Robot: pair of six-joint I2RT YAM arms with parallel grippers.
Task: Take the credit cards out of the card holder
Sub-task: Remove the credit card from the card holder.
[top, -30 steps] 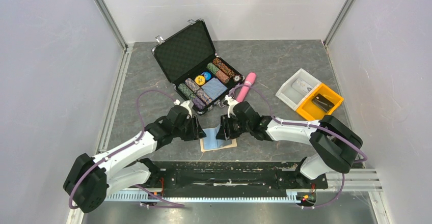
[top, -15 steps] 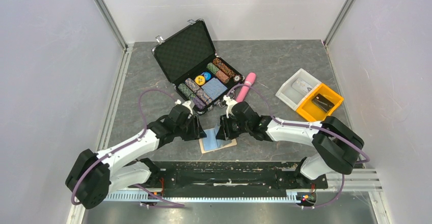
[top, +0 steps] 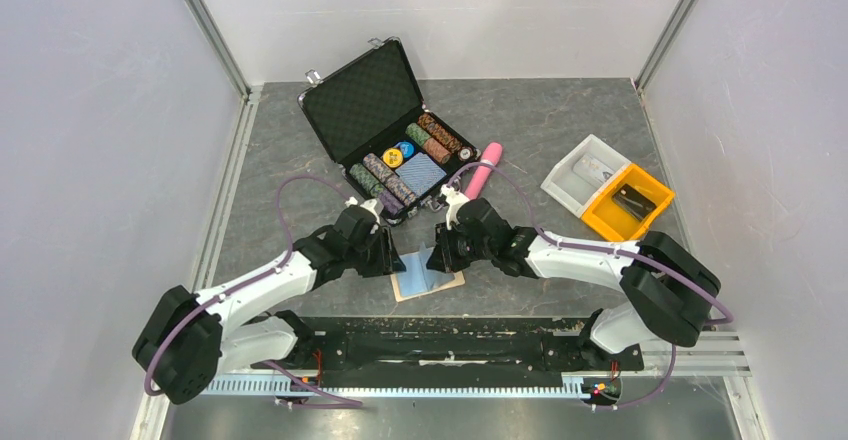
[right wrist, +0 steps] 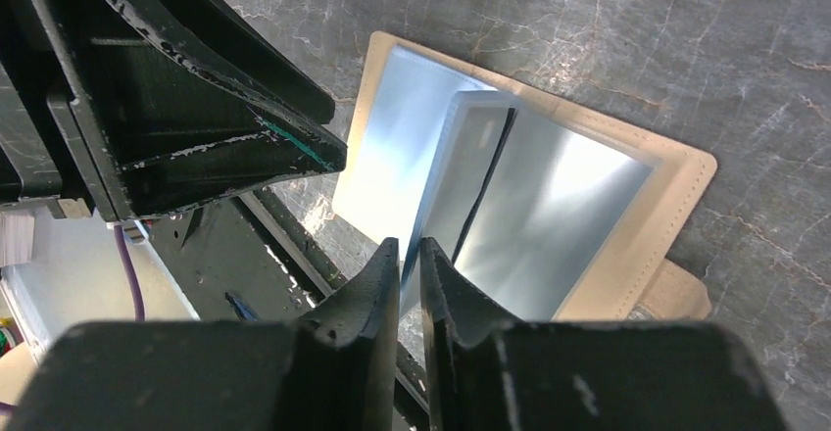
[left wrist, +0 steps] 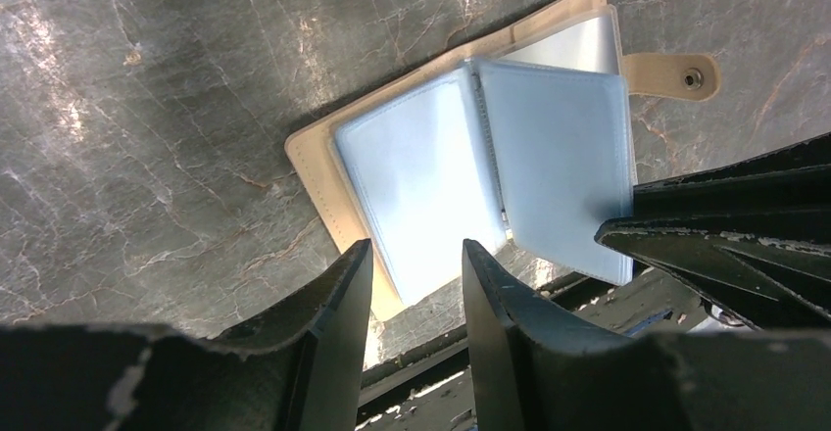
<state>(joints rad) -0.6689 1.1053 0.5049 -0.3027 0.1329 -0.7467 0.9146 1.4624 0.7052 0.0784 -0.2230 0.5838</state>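
Observation:
The tan card holder [top: 455, 283] lies open on the table between my two grippers, its tab [left wrist: 676, 73] on one edge. Light blue fills the left half, and a silvery-grey sleeve shows in the right half. My right gripper [right wrist: 411, 245] is shut on the near edge of one light blue card [right wrist: 461, 171], which stands up from the holder's spine; I cannot tell whether it is bare or in a clear sleeve. My left gripper [left wrist: 416, 247] is open and empty just above the left half's near edge. In the top view the left gripper [top: 393, 260] and right gripper [top: 437, 257] flank the holder closely.
An open black chip case [top: 365, 100] with poker chips stands behind the grippers. A pink cylinder [top: 482, 170] lies to its right. A white bin [top: 580, 172] and a yellow bin [top: 628, 200] sit at the right. The black front rail [top: 440, 345] is right below the holder.
Both arms have shifted only slightly. The right gripper has stayed nearly in place over the holder with the card in it. The holder has stayed put.

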